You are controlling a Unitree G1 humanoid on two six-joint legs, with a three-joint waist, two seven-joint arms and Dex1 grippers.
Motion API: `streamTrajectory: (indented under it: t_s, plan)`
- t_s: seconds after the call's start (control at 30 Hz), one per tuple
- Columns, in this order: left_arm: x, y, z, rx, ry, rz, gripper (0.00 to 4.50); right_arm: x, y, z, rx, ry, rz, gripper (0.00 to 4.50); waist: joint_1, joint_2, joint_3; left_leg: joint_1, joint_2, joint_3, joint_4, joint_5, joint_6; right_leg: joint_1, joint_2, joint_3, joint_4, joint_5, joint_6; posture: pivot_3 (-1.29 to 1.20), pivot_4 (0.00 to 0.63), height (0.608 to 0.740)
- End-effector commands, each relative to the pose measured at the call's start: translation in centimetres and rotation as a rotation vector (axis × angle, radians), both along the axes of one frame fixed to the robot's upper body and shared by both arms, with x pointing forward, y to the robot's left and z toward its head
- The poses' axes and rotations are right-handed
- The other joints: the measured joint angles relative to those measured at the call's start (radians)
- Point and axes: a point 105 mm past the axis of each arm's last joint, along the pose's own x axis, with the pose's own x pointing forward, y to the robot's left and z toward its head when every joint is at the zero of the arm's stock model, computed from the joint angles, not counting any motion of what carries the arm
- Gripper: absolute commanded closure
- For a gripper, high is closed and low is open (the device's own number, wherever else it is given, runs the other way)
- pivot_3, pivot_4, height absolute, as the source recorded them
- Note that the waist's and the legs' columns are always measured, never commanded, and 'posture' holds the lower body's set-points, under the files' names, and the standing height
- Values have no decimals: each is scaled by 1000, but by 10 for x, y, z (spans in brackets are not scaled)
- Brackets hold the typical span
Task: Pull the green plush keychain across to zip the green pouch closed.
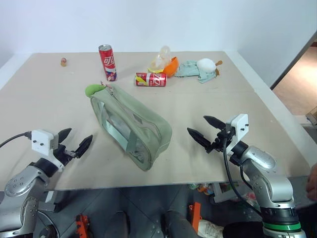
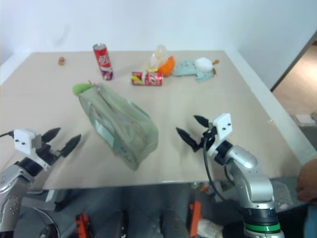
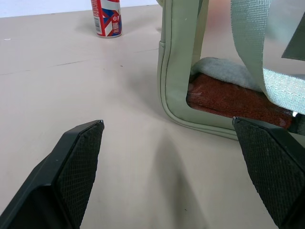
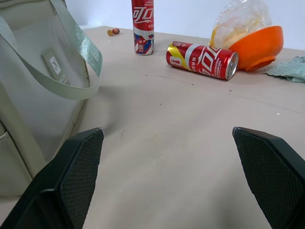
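The green pouch point(image 1: 130, 126) lies slantwise in the middle of the beige surface point(image 1: 44, 94), between the two tools, its clear window panel facing the left side. The green plush keychain point(image 1: 94, 89) sits at the pouch's far end, touching it, well away from both tools. The left tool point(image 1: 74, 141) hovers at the near left edge with its fingers spread wide and holding nothing, pointed toward the window side of the pouch, which stands just beyond the fingertips point(image 3: 78, 157) in the left wrist view. The right tool point(image 1: 203, 128) hangs near the pouch's right side, also spread wide and empty, with bare surface between it and the pouch. Beyond the keychain stands an upright red can point(image 1: 107, 62); a second red can point(image 1: 151, 79) lies on its side next to an orange bowl point(image 1: 172, 66) with crumpled plastic in it, and a pale teal cloth point(image 1: 192, 69) with a white object point(image 1: 206, 64) lies farther right. Nothing sits between either tool and the pouch.
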Motion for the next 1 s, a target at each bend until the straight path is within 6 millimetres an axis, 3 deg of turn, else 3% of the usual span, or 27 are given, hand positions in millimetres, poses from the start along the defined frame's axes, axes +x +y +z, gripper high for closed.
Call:
streamTrajectory:
  t_s: [0.03,0.13,0.4,0.53,0.63,0.73,0.87,0.93,1.0]
  plan:
    - [1,-3,12,3,-43,-34,21,-1,-4,13,3,-50,3,17,0,0,0,0,0,0,0,0,0,0,0,0,0,0,0,0,150,740]
    - [0,-7,24,-37,-91,-102,21,-1,-5,13,-2,-52,5,17,0,0,0,0,0,0,0,0,0,0,0,0,0,0,0,0,150,740]
    - [-1,-11,25,-44,-84,-143,21,1,-6,14,-11,-51,9,17,0,0,0,0,0,0,0,0,0,0,0,0,0,0,0,0,150,740]
    - [-9,-25,32,-46,-82,-244,21,2,-5,17,-18,-61,15,17,0,0,0,0,0,0,0,0,0,0,0,0,0,0,0,0,150,740]
    - [-25,-42,38,-31,-60,-383,21,2,-4,27,-26,-84,35,17,-1,0,0,0,0,0,0,0,0,0,0,0,0,0,0,0,150,740]
    - [-54,-63,44,-4,14,-582,21,-6,2,61,-51,-119,148,17,-3,1,2,0,1,2,0,0,0,-1,0,1,0,0,-1,0,150,740]
    - [-82,-89,49,13,92,-784,21,-25,31,94,-1,-86,370,17,-3,1,2,1,2,3,0,0,0,-1,0,2,0,0,-2,0,150,740]
    - [-84,-92,50,22,107,-815,21,-34,44,95,9,-53,445,17,-2,1,1,1,3,1,0,0,0,-1,2,0,0,-1,-3,0,150,740]
    - [-82,-97,53,19,89,-821,21,-42,64,81,27,7,511,17,-1,1,1,1,4,0,-1,0,0,0,2,-1,0,-2,-4,0,150,740]
